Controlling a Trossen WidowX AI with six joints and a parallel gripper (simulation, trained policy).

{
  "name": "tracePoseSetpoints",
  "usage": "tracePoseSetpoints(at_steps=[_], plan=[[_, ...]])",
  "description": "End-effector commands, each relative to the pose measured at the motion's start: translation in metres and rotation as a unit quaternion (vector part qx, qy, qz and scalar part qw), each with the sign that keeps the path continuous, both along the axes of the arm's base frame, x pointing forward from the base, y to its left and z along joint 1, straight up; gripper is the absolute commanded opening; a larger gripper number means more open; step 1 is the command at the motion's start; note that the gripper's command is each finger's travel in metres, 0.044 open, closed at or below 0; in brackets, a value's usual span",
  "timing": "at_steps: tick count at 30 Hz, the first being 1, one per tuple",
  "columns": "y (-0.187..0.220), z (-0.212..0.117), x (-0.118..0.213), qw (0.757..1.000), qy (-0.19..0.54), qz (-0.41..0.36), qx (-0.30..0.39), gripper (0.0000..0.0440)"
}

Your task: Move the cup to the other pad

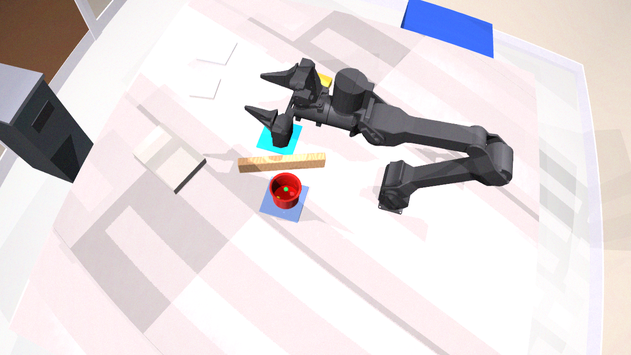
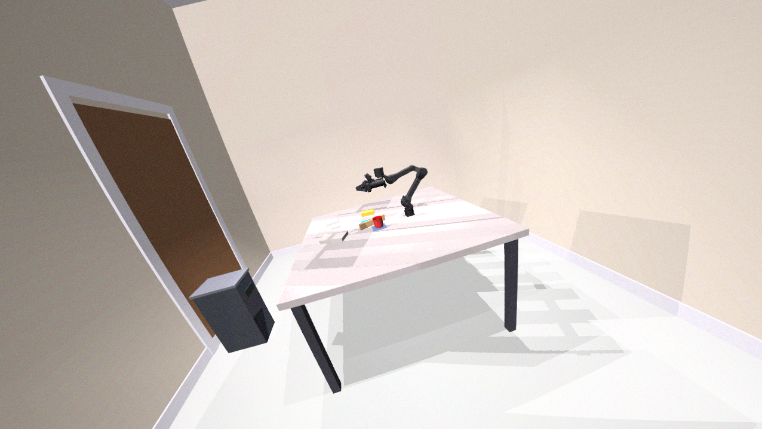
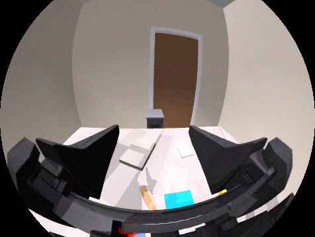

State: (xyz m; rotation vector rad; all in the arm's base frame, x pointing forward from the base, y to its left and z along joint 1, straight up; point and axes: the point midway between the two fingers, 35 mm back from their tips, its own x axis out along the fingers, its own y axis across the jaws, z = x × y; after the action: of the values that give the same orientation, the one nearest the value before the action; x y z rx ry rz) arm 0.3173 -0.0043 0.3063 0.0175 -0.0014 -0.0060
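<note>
A red cup [image 1: 286,202] [image 2: 377,222] stands upright on the blue pad [image 1: 287,214] [image 2: 379,228]. Several small marbles lie inside it, among them a green marble [image 1: 286,189]. A sliver of the cup's red rim shows at the bottom of the wrist view. The cyan pad [image 1: 265,141] [image 3: 179,199] has nothing standing on it; part of it is hidden behind a finger in the top view. My gripper [image 1: 252,91] [image 3: 154,129] is open and empty, with its fingers wide apart. It is high above the table, on the cyan pad's side of the wooden bar, away from the cup.
A wooden bar [image 1: 281,162] [image 3: 147,198] lies between the two pads. A yellow block [image 1: 325,80] [image 2: 367,213] [image 3: 222,191] lies beyond the cyan pad, partly behind the gripper in the top view. A pale block with a dark side [image 1: 169,158] [image 3: 137,155] lies to the left.
</note>
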Motion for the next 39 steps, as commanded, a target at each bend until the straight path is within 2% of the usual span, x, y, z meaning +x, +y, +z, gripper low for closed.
tracePoseSetpoints(at_steps=[1,11,13,21,39], plan=[[0.000,0.001,0.000,1.000,0.001,0.001,0.000,0.0374],[0.005,-0.001,-0.003,0.999,0.030,0.006,0.011,0.0111],[0.006,-0.002,-0.003,0.999,0.039,0.007,0.016,0.0070],[0.013,-0.003,-0.002,0.996,0.078,0.015,0.048,0.0092],[0.034,-0.007,0.002,0.974,0.181,0.025,0.137,0.0090]])
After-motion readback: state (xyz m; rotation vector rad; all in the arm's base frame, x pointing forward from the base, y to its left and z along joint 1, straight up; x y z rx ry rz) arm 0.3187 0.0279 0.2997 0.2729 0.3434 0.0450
